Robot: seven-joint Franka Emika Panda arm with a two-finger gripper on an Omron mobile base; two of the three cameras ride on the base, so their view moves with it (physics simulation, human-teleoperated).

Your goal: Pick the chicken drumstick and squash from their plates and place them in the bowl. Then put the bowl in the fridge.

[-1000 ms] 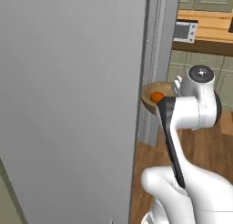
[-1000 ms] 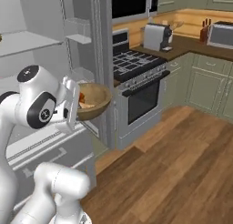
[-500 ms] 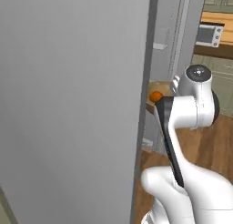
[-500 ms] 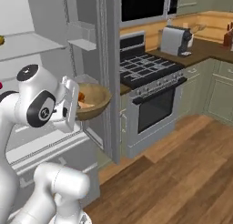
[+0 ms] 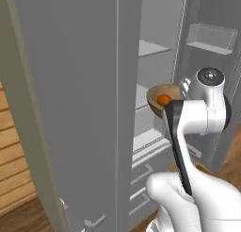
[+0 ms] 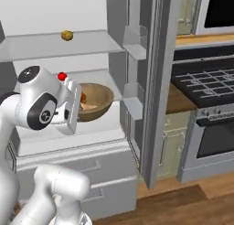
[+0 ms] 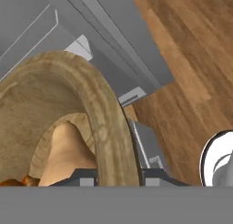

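1. Bowl (image 6: 95, 101) held aloft at the open fridge (image 6: 82, 50), before its middle shelf, with drumstick (image 5: 164, 99) and squash (image 7: 68, 155) inside.
2. Gripper (image 7: 117, 176) pinching bowl's rim, one finger inside, one outside.
3. Tomato (image 6: 61, 76) behind; knobbly ball (image 6: 67, 35) on upper shelf.
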